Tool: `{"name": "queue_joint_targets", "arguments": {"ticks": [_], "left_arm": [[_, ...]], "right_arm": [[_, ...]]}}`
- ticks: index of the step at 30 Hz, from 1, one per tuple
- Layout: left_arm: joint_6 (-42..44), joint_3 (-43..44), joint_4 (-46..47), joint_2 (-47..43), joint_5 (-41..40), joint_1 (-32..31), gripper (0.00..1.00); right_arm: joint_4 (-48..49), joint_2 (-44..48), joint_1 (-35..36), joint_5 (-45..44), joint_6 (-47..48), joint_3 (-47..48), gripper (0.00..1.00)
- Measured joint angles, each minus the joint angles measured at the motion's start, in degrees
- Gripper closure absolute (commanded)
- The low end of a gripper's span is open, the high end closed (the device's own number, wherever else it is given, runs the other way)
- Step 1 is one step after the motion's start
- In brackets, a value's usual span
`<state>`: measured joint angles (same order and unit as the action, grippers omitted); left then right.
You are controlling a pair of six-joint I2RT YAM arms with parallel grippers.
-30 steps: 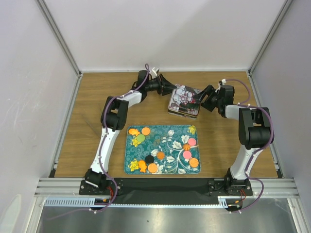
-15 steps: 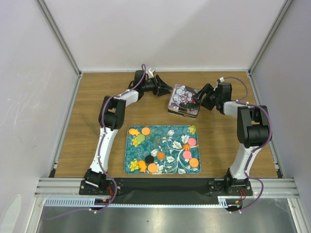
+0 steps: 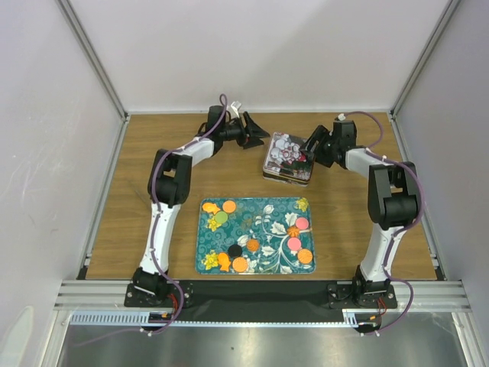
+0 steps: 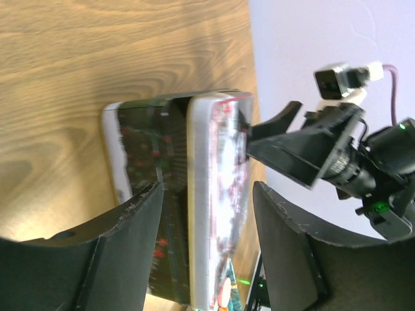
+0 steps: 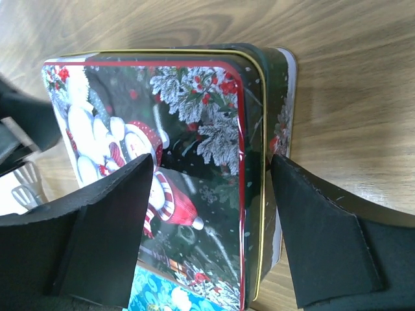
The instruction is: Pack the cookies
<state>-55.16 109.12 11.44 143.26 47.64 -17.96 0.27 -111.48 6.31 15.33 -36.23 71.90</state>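
The cookies, flat discs in orange, green, black and pink, lie loose on the teal flowered tray at the near middle of the tabletop. Both pincers are busy farther away, at the snowman-printed tin, which sits beyond the tray with its lid on.

The tin lies between the arms. It is just right of the left pincer, which points at its far left corner, and just left of the right pincer, at its far right corner. It is close to square and slightly skewed to the tabletop's edges. Neither arm is clearly the nearer.

The left pincer is part open and pinches nothing; the right one seems to clamp the tin. In the left wrist view the seam between lid and base runs up through the gap. In the right wrist view the lid fills the space between the fingers.

Whether any finger of the left pincer touches the tin I cannot tell. Its inside is hidden, and some cookies overlap, so no count is sure.
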Motion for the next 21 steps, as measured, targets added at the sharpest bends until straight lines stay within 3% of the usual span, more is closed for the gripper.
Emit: {"name": "queue_joint_targets", "arguments": {"ticks": [8,21], "left_arm": [[3.5,-3.7,0.2,-4.2,-2.1,0.0,0.35],[13.7,-5.9,-7.6,-5.1,-7.2,-0.9,0.34]], "right_arm": [[-6.3,-1.7,0.7,-2.6,1.6,5.3,0.21],[-13.6,-6.4,2.3,-6.3,5.0,15.1,0.2]]}}
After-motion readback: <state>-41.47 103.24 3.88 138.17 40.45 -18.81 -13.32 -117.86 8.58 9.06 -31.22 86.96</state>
